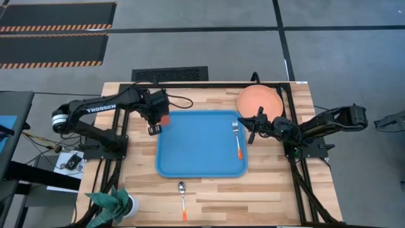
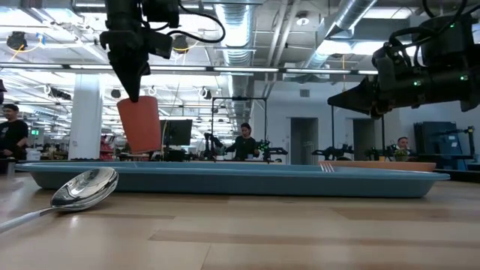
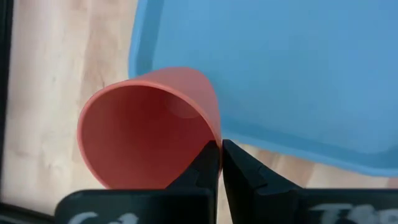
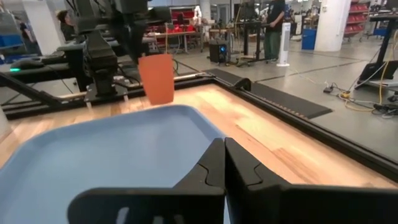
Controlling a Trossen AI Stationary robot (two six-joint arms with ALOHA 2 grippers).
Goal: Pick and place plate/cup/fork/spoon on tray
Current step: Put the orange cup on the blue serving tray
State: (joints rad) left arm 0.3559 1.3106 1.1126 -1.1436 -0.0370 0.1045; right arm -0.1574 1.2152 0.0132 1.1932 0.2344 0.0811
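Low view: left gripper [image 2: 135, 90] pinching cup [image 2: 140, 124] by rim, cup hanging tilted below it, over tray [image 1: 190, 166] corner edge. Release now, cup likely tips or clips rim, lands off tray. Right gripper [image 4: 224, 163] closed, empty, beside fork [image 1: 237, 139].

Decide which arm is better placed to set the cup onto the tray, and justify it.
Left. Its gripper already holds the cup by the rim, lifted at the tray's corner. The right gripper, fingers shut and empty, sits at the opposite edge, beside the fork.
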